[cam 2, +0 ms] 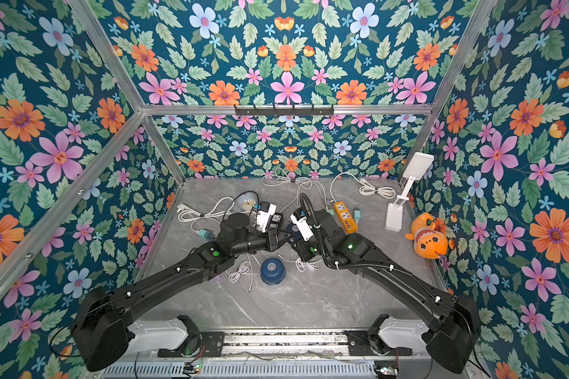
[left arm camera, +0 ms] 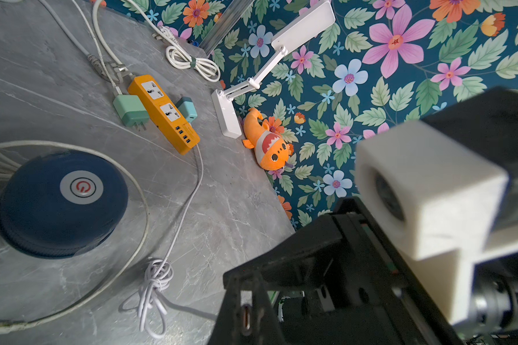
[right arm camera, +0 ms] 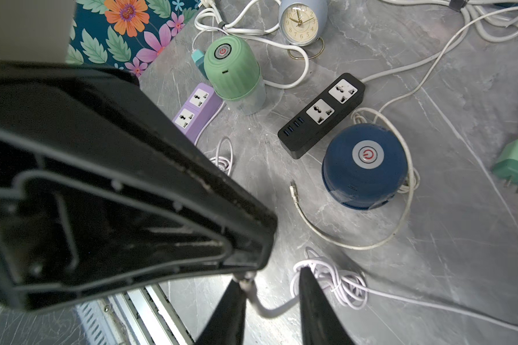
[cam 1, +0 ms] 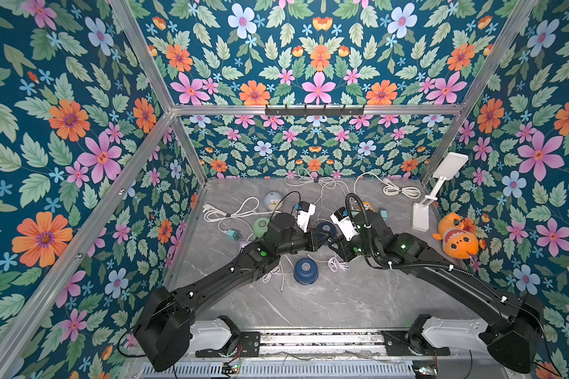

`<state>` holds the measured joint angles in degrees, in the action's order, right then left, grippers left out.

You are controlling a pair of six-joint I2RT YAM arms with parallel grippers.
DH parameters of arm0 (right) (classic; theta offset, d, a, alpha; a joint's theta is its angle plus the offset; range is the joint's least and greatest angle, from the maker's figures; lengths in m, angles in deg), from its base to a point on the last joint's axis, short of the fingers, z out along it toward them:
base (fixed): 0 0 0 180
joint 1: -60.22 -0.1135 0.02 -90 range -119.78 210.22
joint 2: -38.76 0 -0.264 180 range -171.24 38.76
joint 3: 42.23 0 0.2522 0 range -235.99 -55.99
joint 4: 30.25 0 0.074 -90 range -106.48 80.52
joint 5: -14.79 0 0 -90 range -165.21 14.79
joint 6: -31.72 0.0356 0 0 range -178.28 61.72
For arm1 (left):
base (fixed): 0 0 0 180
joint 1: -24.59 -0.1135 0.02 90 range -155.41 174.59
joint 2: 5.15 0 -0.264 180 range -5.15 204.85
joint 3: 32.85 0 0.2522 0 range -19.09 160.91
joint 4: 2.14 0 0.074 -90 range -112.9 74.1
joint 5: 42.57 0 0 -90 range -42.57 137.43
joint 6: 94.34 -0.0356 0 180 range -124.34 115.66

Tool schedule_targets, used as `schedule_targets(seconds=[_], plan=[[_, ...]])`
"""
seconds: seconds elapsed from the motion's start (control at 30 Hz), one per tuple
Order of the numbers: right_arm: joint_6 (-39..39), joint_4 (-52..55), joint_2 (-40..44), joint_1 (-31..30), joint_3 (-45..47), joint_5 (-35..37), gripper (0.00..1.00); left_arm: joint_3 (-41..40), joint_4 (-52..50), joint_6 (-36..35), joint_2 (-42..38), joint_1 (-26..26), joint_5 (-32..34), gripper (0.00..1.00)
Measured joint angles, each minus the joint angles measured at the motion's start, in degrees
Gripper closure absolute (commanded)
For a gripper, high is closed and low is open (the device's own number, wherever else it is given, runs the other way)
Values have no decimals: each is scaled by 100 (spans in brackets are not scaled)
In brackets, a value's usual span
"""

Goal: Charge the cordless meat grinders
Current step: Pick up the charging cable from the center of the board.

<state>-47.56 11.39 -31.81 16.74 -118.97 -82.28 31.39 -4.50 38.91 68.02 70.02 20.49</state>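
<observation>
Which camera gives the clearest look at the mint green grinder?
The right wrist view: the mint green grinder shows almost whole, grey top button and side port included. In a top view only part of its dome peeks out behind the left arm. The left wrist view does not show it.

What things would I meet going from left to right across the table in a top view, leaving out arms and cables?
Teal plug, alarm clock, navy meat grinder, orange power strip, white desk lamp, orange plush toy.
</observation>
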Motion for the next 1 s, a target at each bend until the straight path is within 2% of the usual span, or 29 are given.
schedule_targets(seconds=[0.37, 0.83, 0.9, 1.0], plan=[[-72, -24, -20, -2, -50, 20, 80, 61, -90, 308, 50, -13, 33, 100], [-188, -17, -39, -4, -105, 39, 84, 68, -118, 745, 83, -44, 26, 100], [-188, -17, -42, -4, -105, 37, 87, 68, -116, 758, 94, -44, 20, 100], [-225, -13, -50, -7, -111, 2, 98, 68, -111, 765, 103, -46, 22, 100]])
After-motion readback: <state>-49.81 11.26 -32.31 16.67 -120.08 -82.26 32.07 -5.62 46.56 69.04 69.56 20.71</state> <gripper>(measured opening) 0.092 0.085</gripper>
